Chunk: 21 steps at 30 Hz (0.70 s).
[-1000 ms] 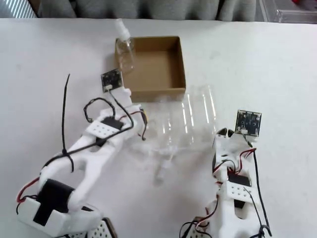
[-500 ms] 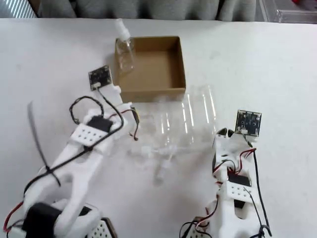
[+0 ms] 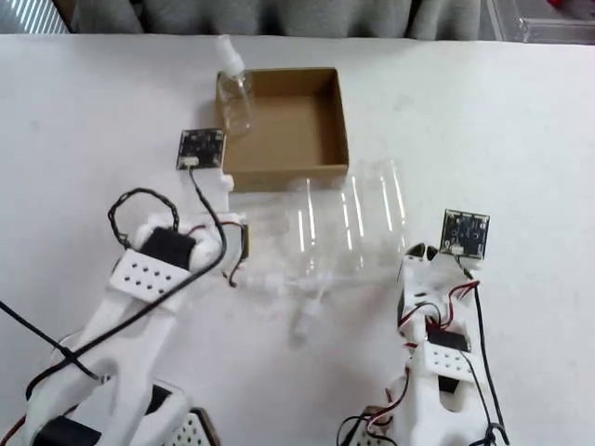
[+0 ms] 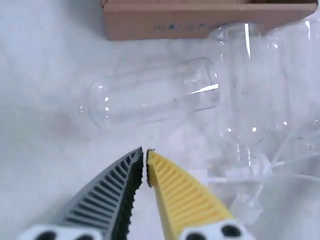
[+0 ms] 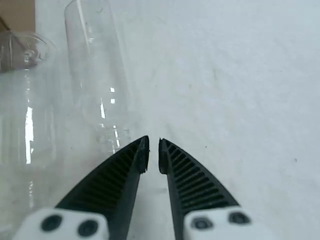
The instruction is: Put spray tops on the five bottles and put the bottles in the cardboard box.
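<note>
The cardboard box (image 3: 316,167) lies open at the table's middle back. A clear bottle with a spray top (image 3: 232,93) stands upright at its far left corner. Several clear bottles without tops (image 3: 349,223) lie on their sides just in front of the box, with loose spray tops (image 3: 305,299) near them. My left gripper (image 4: 145,152) is shut and empty, a little short of one lying bottle (image 4: 150,92), with the box's front wall (image 4: 200,20) beyond. My right gripper (image 5: 152,150) is shut and empty, beside the mouth end of another lying bottle (image 5: 97,80).
The white table (image 3: 493,111) has open room to the right and left of the box. Both arms rest near the front edge, the left arm (image 3: 149,269) and the right arm (image 3: 432,325). A clear plastic container (image 3: 548,23) sits at the back right.
The left arm has drawn back from the box's front left corner toward the near left, and its gripper now points at the lying bottles. The right arm has not moved.
</note>
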### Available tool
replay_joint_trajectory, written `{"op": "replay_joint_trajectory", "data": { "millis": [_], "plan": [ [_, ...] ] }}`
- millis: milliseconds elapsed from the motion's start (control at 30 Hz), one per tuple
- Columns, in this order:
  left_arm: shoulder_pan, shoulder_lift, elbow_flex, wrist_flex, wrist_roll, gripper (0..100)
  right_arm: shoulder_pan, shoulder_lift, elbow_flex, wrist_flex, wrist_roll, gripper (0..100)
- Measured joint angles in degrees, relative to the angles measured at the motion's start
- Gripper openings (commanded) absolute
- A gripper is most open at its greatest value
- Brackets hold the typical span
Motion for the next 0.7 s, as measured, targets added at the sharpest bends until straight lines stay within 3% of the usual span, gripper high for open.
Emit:
{"op": "replay_joint_trajectory", "data": {
  "millis": [433, 600, 700],
  "plan": [
    [0.35, -0.18, 0.00, 0.53, 8.35, 3, 0.00, 0.00, 0.00, 0.00, 0.00, 1.7],
    [0.35, -0.18, 0.00, 0.53, 10.55, 17, 0.00, 0.00, 0.00, 0.00, 0.00, 1.7],
    [0.35, -0.18, 0.00, 0.53, 11.34, 20, 0.00, 0.00, 0.00, 0.00, 0.00, 1.7]
  ]
}}
